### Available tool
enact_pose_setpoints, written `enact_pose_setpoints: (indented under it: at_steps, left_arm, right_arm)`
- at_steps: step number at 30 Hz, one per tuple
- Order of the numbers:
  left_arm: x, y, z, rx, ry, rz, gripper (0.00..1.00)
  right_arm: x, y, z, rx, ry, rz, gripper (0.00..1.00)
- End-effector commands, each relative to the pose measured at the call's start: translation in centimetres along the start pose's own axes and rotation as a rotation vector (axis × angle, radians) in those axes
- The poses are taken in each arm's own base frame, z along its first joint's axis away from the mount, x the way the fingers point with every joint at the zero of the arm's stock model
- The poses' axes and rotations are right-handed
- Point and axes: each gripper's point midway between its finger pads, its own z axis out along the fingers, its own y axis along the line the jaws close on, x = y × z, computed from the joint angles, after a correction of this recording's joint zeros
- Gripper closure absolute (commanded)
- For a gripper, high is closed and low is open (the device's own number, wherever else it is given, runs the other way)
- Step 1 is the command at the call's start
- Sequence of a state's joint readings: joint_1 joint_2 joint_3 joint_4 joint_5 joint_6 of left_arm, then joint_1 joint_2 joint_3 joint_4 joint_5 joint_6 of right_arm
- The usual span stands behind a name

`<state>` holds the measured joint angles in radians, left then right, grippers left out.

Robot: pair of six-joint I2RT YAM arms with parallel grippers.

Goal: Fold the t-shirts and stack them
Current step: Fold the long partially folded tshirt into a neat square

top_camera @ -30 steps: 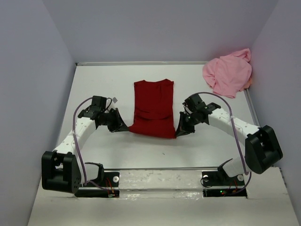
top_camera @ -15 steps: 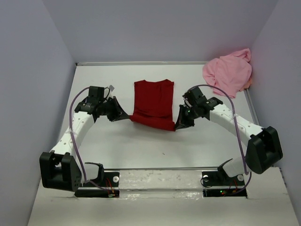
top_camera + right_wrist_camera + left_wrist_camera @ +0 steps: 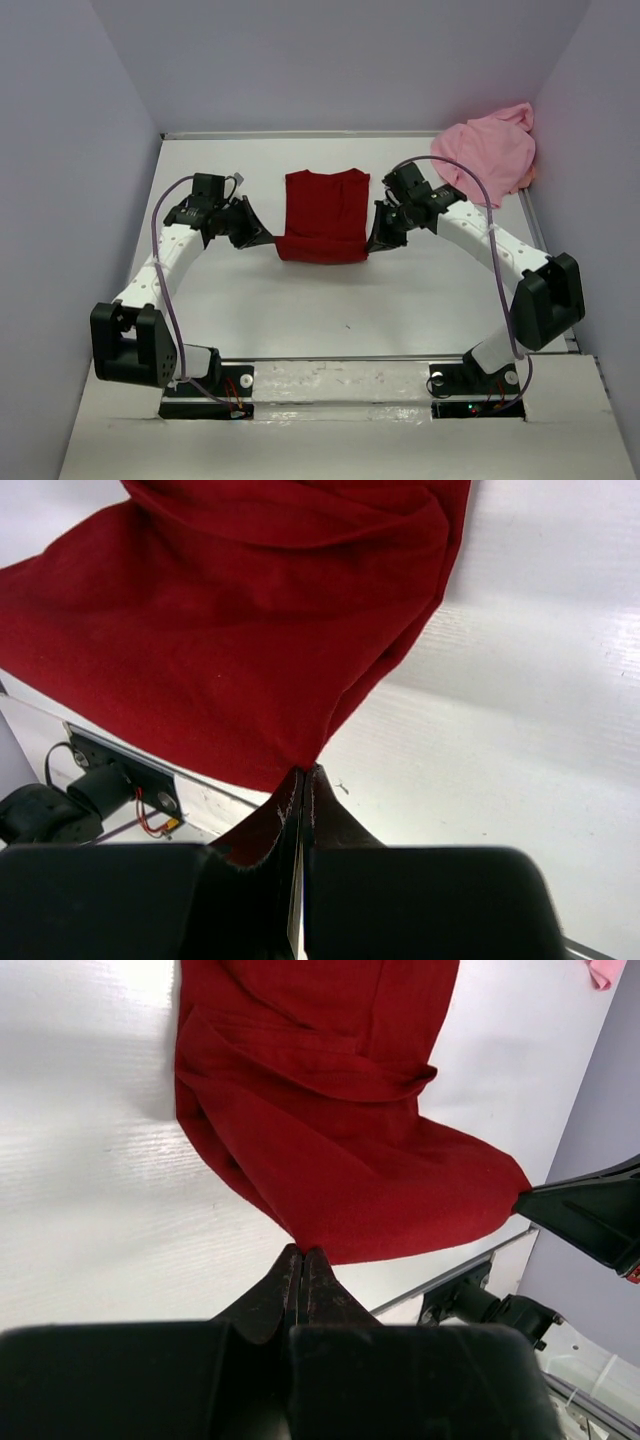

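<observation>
On the white surface (image 3: 300, 300), the dark red t-shirt (image 3: 324, 212) lies centred toward the far edge, its near hem raised. The light pink t-shirt (image 3: 487, 155) is crumpled in the far right corner. The left gripper (image 3: 269, 240) is clamped on the hem's left corner, the right gripper (image 3: 373, 242) on its right. This looks like the crosswise fold, so next both must carry the hem evenly toward the collar.

A robotics lab test cell is indicated: a white table (image 3: 250, 310) is boxed in by plain pale walls (image 3: 60, 150) on the left, far and right. 2 robot arms, left (image 3: 160, 270) and right (image 3: 490, 250), are bolted to a mounting plate (image 3: 340, 385) at the near edge, where exposed wiring (image 3: 232, 395) is seen.
</observation>
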<state>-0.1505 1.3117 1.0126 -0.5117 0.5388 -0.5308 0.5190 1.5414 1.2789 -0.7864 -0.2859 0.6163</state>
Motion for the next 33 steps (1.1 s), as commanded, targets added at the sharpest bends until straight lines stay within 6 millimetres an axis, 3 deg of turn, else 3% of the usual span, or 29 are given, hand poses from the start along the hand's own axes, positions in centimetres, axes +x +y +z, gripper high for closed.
enact_pose_setpoints:
  at_steps: [1, 16, 33]
  left_arm:
    - [-2.8, -1.9, -0.6, 0.041, -0.083, 0.040, 0.98]
    - [-7.3, -4.3, 0.4, 0.070, -0.139, 0.048, 0.98]
    - [-10.4, -6.0, 0.6, 0.079, -0.167, 0.085, 0.98]
  right_arm:
    - [-1.8, 0.9, -0.5, 0.008, -0.046, -0.040, 1.00]
    - [-5.5, 2.9, -1.0, 0.008, -0.111, -0.096, 1.00]
    - [-8.5, 2.6, -1.6, 0.032, -0.160, -0.106, 1.00]
